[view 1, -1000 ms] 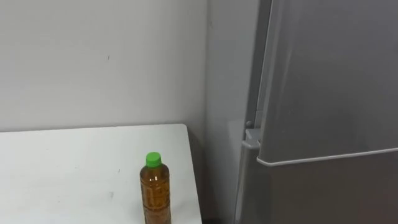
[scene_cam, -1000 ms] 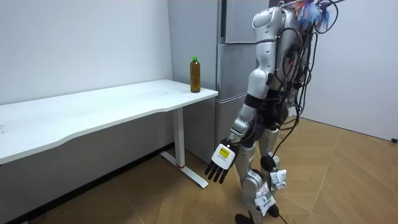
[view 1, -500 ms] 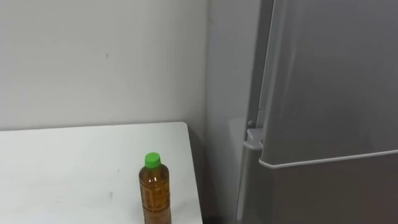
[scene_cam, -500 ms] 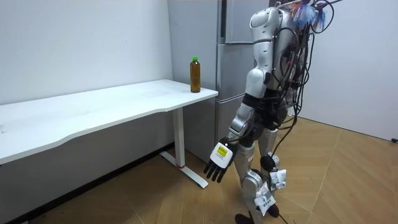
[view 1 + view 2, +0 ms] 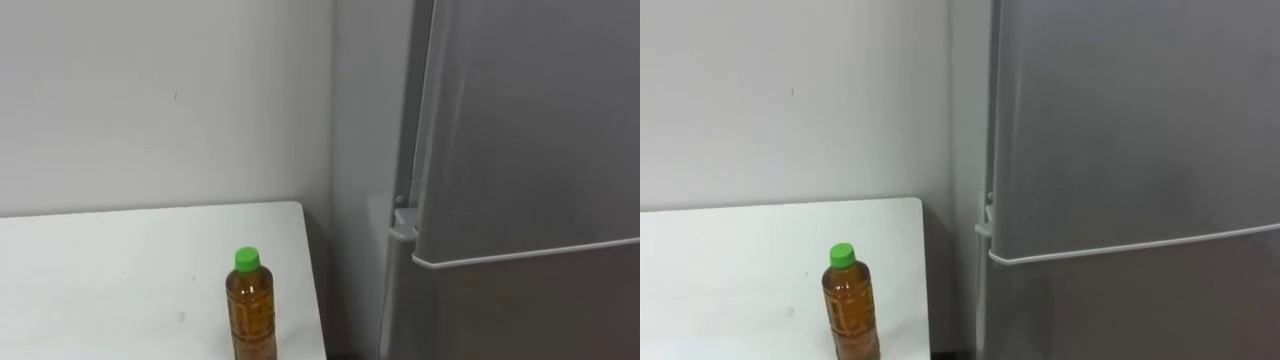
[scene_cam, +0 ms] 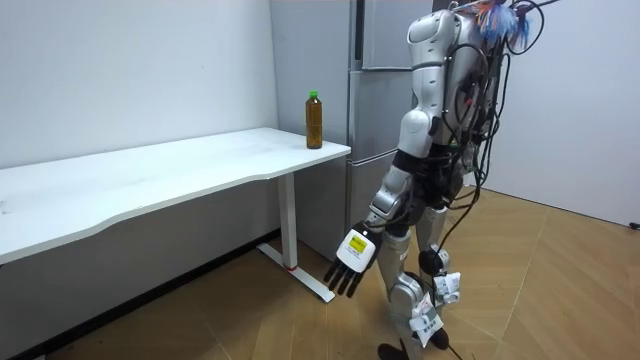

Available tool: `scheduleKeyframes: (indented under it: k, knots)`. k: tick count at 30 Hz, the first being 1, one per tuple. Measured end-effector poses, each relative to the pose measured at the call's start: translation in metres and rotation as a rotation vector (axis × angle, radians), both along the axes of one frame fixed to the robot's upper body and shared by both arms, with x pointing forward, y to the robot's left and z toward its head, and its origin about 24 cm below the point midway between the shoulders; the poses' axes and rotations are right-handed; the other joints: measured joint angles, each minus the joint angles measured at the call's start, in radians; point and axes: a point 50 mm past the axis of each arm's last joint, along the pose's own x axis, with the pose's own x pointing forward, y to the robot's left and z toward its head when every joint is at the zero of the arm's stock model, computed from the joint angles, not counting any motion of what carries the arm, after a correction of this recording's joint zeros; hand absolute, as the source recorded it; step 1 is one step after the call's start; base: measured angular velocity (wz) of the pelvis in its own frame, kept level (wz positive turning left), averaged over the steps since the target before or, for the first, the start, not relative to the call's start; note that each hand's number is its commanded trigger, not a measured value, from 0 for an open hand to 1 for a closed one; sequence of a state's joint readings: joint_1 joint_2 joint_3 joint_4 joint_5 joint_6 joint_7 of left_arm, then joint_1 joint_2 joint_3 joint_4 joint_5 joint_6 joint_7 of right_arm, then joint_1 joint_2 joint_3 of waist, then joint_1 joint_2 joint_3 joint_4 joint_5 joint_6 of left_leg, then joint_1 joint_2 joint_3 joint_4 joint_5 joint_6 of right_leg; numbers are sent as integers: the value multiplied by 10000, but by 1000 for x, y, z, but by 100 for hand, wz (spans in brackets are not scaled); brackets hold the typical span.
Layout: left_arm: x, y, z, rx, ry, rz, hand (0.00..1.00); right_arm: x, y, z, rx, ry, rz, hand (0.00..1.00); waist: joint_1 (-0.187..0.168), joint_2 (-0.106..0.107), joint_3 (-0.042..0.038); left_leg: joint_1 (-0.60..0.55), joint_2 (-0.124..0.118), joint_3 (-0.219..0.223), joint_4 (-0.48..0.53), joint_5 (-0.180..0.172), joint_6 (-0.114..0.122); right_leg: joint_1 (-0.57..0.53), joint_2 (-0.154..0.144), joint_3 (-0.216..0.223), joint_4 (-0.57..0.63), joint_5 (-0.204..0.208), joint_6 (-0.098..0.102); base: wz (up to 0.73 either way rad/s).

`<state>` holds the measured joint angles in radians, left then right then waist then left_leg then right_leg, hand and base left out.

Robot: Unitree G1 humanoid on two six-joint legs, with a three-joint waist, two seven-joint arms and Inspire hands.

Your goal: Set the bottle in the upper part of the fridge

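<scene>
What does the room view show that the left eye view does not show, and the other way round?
The room view adds the robot standing before the fridge, its left hand hanging low with straight fingers, the table leg and the wooden floor. The left eye view adds a small fitting at the fridge door's edge. Both share the green-capped bottle, upright near the corner of the white table, beside the closed fridge.

The left hand (image 6: 352,256) hung beside the robot's thigh, its straight fingers (image 6: 339,283) pointing at the floor (image 6: 250,320). Up and away from those fingers, the bottle (image 5: 251,312) stood on the table (image 5: 100,270), near its end edge. The table's leg (image 6: 290,225) stood just beyond the fingers. The fridge (image 5: 520,150) rose farther behind, right of the table, against the wall (image 5: 150,100).
</scene>
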<state>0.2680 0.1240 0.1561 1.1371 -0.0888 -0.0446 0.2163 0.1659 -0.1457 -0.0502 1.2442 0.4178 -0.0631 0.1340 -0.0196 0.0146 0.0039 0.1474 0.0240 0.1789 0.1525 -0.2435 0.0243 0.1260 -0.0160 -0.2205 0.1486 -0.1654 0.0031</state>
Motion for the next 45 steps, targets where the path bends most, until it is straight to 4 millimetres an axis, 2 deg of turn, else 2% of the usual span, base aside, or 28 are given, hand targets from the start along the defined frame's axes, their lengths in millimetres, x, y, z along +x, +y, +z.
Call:
scheduleKeyframes:
  k: [1,4,5,9,15,20,24,30,32,39,44,45]
  knots:
    - [3,2,1,69,-145,240,0,1,-1,0,-12,-39,-81,0,-2,69,-25,0,0,-4,12,0,0,0,-3,-7,9,0,0,0]
    - [13,10,4,407,-651,664,0,2,-2,1,-47,-81,-107,0,16,150,-30,4,-2,-3,62,0,1,6,-10,-4,24,0,0,0]
    - [19,13,6,545,-979,801,0,2,-3,1,-85,-77,-56,0,27,143,-5,10,-5,-4,99,0,1,2,-13,-12,28,0,0,0]
    - [37,23,15,1290,-2002,1106,0,2,-6,2,-198,-73,-19,0,50,240,-4,44,-8,-39,92,0,1,3,-20,-26,22,0,-1,1]
    - [51,35,26,1984,-3136,2507,0,0,-9,2,-300,-54,-188,0,60,247,-9,64,-9,-29,122,2,2,12,-11,4,23,-8,-2,0]
    - [79,48,50,2868,-5030,3296,0,-3,-14,5,-588,-99,42,0,171,268,-23,49,-5,-25,132,2,2,27,-14,5,54,-8,-2,0]
    - [95,51,64,3255,-6004,3408,0,-3,-14,5,-699,-127,263,0,221,271,-22,76,-3,-28,141,2,2,71,-14,-17,67,-8,-2,0]
    - [133,56,108,4081,-8528,3429,0,5,-13,7,-805,-460,490,0,269,224,-44,11,0,-40,139,2,3,-62,-22,-6,197,-10,-4,0]
    - [147,55,131,4167,-9701,3408,0,5,-13,7,-793,-562,462,0,273,213,-50,23,-4,-41,156,3,4,-43,-29,-29,189,-10,-4,0]
    - [166,54,173,4411,-11779,3054,0,-2,-8,6,-818,-444,157,0,249,270,-56,28,6,-190,162,4,4,17,-9,-51,178,-10,-4,4]
    - [177,48,219,4860,-13801,2331,0,0,-9,6,-894,-560,209,0,232,324,-42,8,-6,-208,153,3,4,11,-14,-51,165,-10,-4,0]
    - [178,47,223,4854,-13986,2228,0,0,-9,6,-892,-565,212,0,228,330,-41,7,-6,-208,157,3,4,11,-15,-55,165,-10,-4,0]
